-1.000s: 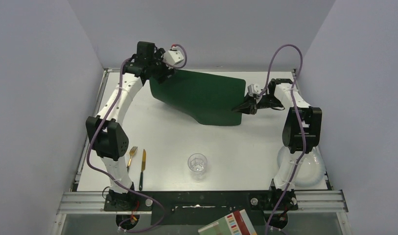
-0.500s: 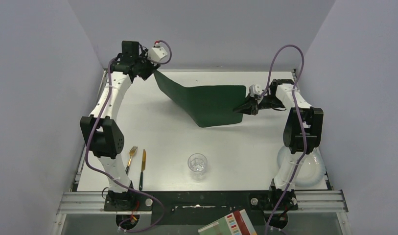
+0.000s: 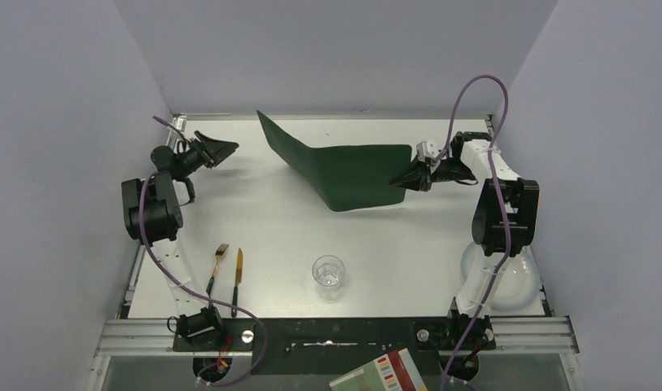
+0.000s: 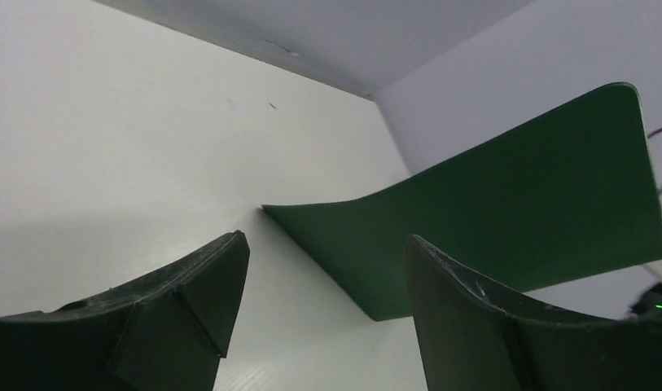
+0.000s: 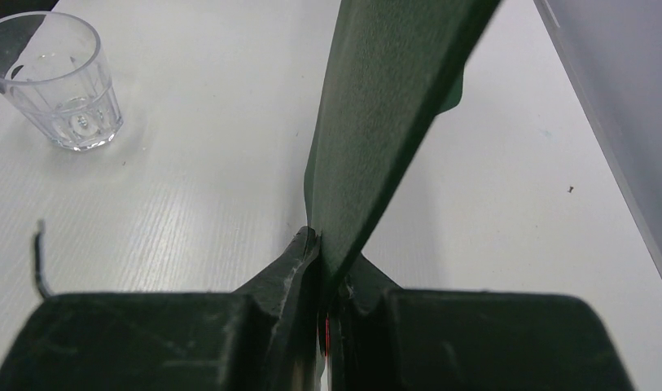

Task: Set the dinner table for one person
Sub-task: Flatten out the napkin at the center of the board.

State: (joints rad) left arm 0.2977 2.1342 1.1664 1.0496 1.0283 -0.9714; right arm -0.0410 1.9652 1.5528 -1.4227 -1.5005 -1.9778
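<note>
Green placemat (image 3: 352, 173) clamped in outstretched right pincer (image 3: 397, 181); left pincer (image 3: 227, 153) agape.

On the dinner table (image 3: 270, 220), a placemat (image 3: 352, 175) lies toward the far middle, its left end lifted off the surface and its right edge clamped in the right gripper (image 3: 402, 180). The left gripper (image 3: 221, 151) sits left of it (not touching). Nearer the front, a glass (image 3: 328, 275) stands at centre. A fork (image 3: 218, 262) lies front left, with a knife (image 3: 237, 281) just to its right.
</note>
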